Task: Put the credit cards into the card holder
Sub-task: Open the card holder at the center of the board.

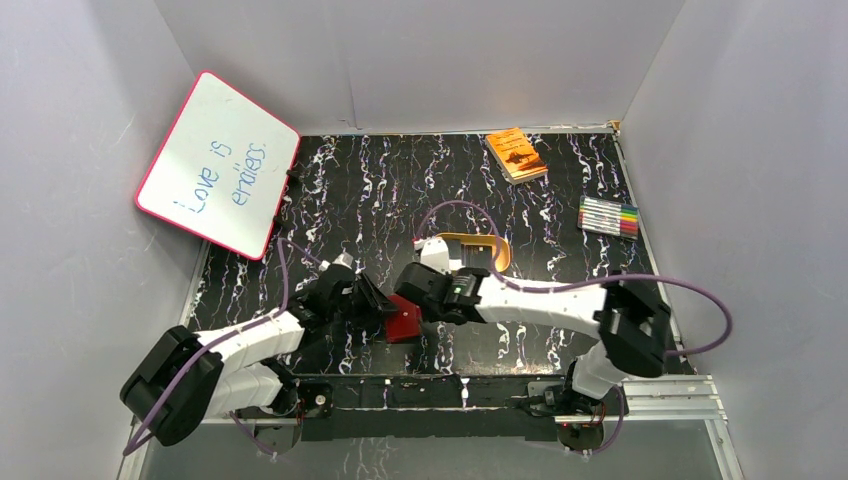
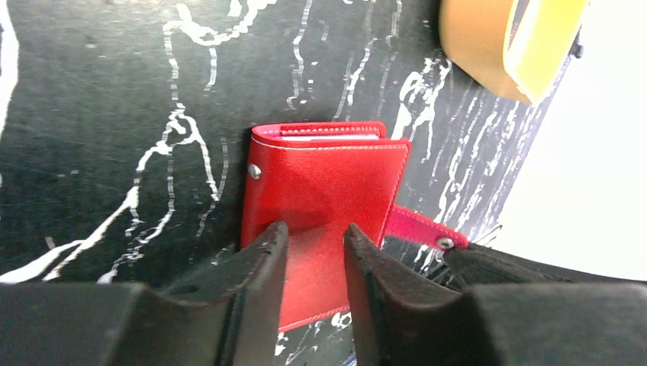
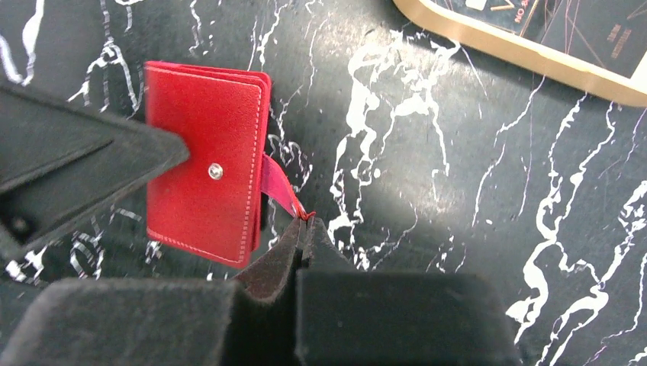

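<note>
Clamping one card holder's [image 3: 202,171] tab, right pincer [image 3: 303,225] faces parted left pincer [image 2: 314,229].

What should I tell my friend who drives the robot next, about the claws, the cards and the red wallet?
Left gripper: open a little, fingertips at the left side of the red wallet, not clamped on it.
Right gripper: shut on the wallet's snap strap.
Wallet: folded, flat on the table between the two grippers.
Cards: dark ones lie in the gold tray beyond the wallet.
Done: strap unsnapped. A pale edge shows inside the wallet; maybe a card, cannot tell.
Left: open the wallet, slide in the tray's cards.
</note>
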{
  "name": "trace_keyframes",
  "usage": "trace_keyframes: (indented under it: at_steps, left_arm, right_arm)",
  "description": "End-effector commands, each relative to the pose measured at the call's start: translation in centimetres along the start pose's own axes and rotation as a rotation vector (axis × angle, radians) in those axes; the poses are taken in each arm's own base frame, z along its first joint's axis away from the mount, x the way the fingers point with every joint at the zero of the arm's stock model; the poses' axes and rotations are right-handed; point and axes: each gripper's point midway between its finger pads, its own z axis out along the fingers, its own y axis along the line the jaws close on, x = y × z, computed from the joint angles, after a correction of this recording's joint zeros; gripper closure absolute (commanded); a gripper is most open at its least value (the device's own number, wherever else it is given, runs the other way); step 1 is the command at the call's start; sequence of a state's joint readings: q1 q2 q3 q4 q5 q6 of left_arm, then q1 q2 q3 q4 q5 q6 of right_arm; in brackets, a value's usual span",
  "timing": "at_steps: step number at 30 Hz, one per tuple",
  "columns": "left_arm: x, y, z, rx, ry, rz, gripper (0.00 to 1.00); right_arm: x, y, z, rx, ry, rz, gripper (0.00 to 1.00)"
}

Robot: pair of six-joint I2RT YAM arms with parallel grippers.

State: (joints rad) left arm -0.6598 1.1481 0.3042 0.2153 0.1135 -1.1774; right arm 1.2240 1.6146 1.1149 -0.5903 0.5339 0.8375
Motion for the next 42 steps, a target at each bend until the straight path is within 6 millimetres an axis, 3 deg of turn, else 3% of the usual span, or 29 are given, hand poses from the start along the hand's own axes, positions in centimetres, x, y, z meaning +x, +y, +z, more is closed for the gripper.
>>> trace_keyframes:
  at_steps: [1, 4, 16, 31, 37, 42]
  left_arm:
    - [1.4, 2.0, -0.7, -0.084, 0.080, 0.083, 0.60]
    - [1.3, 0.7, -1.2, -0.047, 0.090, 0.103, 0.48]
    - [1.2, -2.6, -2.7, 0.075, 0.101, 0.169, 0.17]
    - [1.8, -6.3, -2.4, 0.146, 0.128, 0.227, 0.14]
    - [2.0, -4.4, -1.7, 0.076, 0.135, 0.222, 0.21]
    - [2.1, -1.4, -1.0, -0.023, 0.125, 0.213, 0.38]
  right_arm:
    - [-0.9, 0.5, -2.8, -0.132, -0.047, 0.090, 1.00]
    - [-0.6, 0.2, -3.7, -0.179, -0.058, 0.105, 1.00]
    - [-1.4, 0.6, -5.9, -0.337, -0.140, 0.138, 1.00]
    - [-3.3, 3.0, -8.1, -0.483, -0.191, 0.156, 1.00]
    - [-3.4, 2.5, -8.2, -0.465, -0.200, 0.156, 1.00]
    - [-2.9, 1.8, -8.1, -0.449, -0.199, 0.162, 1.00]
